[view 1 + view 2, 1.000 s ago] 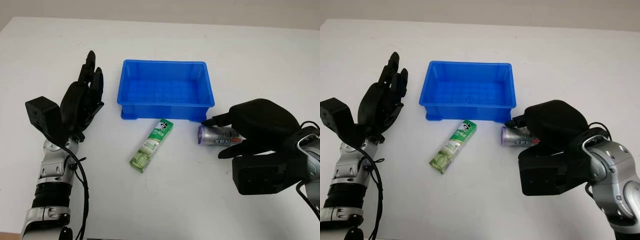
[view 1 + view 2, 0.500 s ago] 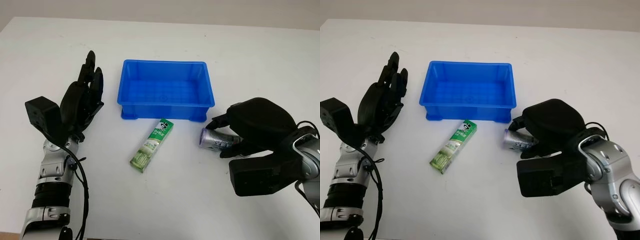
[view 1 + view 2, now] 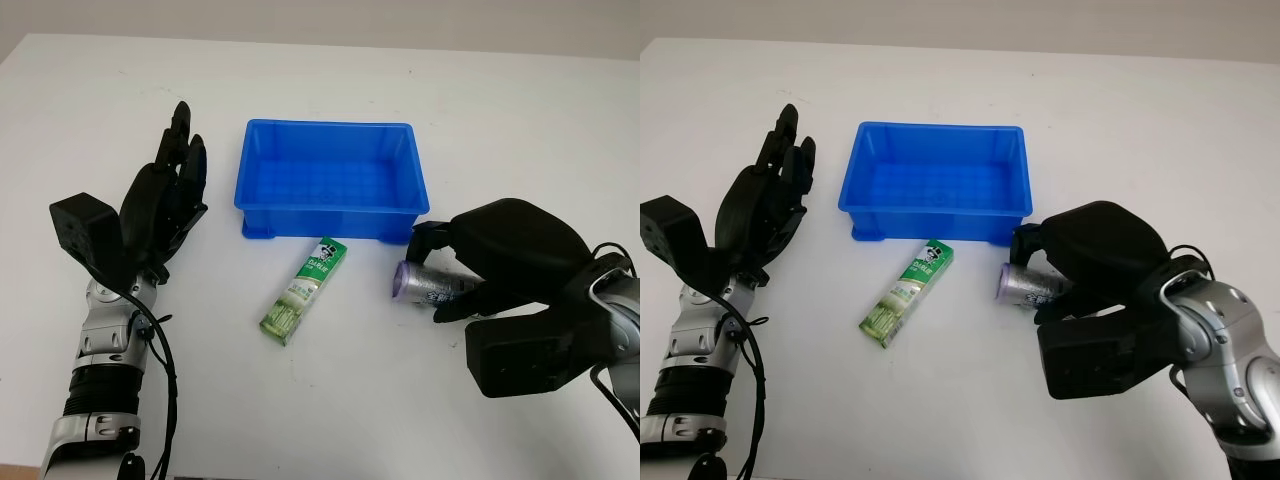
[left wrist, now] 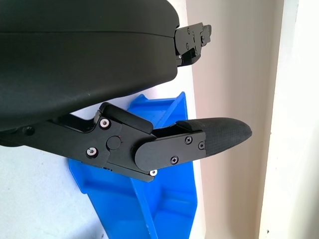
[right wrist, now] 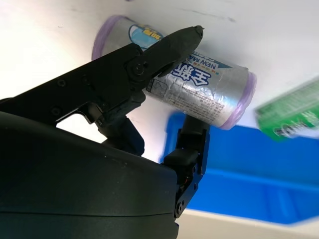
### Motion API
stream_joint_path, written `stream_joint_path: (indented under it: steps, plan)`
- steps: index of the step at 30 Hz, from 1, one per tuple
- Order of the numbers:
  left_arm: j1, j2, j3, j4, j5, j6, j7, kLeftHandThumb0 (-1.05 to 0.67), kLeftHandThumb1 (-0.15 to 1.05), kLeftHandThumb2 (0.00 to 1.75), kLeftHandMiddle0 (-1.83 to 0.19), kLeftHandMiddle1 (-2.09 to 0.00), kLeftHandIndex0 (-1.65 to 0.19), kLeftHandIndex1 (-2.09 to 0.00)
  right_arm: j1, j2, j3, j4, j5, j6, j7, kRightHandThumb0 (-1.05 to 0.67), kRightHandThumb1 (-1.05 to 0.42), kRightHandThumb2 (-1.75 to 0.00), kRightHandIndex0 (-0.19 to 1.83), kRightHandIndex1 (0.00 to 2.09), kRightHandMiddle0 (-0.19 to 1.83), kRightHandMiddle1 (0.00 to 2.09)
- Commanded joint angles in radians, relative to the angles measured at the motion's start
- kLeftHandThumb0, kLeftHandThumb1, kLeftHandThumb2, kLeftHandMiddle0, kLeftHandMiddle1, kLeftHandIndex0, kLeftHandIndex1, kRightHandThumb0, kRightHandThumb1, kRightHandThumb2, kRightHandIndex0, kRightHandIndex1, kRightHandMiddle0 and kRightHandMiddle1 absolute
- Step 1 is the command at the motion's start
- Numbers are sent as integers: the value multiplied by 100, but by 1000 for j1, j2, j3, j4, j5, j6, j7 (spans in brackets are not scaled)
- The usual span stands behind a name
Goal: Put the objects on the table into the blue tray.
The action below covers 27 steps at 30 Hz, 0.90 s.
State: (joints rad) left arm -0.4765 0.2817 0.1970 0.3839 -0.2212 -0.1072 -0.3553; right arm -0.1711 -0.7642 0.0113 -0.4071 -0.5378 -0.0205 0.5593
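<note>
A silver roll with purple ends lies just off the near right corner of the blue tray. My right hand is shut on it, fingers over its far side and thumb on its near side. The right wrist view shows the roll pinched between the black fingers, with the tray's wall behind. A green toothpaste box lies at a slant in front of the tray. My left hand is open, held up left of the tray. The tray is empty.
The white table reaches to all sides, with free room in front of the toothpaste box and behind the tray. In the left wrist view a black finger reaches over the tray's corner.
My right hand's fingers have curled round the roll, which has shifted a little toward me and turned slightly. The left hand, the tray and the toothpaste box have not moved.
</note>
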Motion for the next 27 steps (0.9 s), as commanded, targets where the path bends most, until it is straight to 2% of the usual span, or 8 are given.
stream_joint_path:
  steps: [1, 9, 12, 15, 17, 21, 24, 27]
  plan:
    - [-3, 4, 5, -9, -5, 0, 1, -78, 105, 59, 19, 0, 19, 0, -1, 16, -31, 1, 71, -13, 0, -43, -96, -6, 85, 209, 69, 209]
    - [-4, 5, -1, -5, 0, 2, 1, -78, 105, 60, 19, 0, 19, 0, -80, 70, -81, -29, 389, 139, 78, -43, -100, -6, 91, 209, 67, 209]
    - [-5, 3, -1, -4, 0, 4, 3, -78, 105, 60, 19, 0, 19, 0, -124, 103, -110, -25, 528, 216, 91, -42, -101, -6, 84, 209, 64, 209]
    - [-3, 2, -3, -4, 3, 2, 5, -78, 105, 60, 19, 0, 19, 0, -165, 118, -151, -19, 652, 310, 96, -42, -104, -6, 66, 209, 51, 209]
    - [-2, 1, -7, -6, 9, 0, 11, -78, 105, 60, 19, 0, 19, 0, -187, 133, -177, -7, 707, 330, 79, -39, -103, -5, 65, 209, 46, 209]
    - [0, -2, -10, -7, 10, -2, 14, -78, 105, 60, 19, 0, 19, 0, -229, 170, -199, 75, 717, 217, 21, -41, -101, -5, 82, 209, 51, 209]
    - [2, -7, -13, -8, 15, 1, 24, -78, 105, 60, 19, 0, 19, 0, -266, 194, -195, 146, 676, 123, -45, -40, -101, -5, 80, 209, 52, 209]
    - [3, -11, -16, -4, 19, -4, 28, -79, 105, 60, 19, 0, 19, 0, -312, 234, -179, 210, 619, 59, -138, -41, -100, -5, 87, 206, 64, 206]
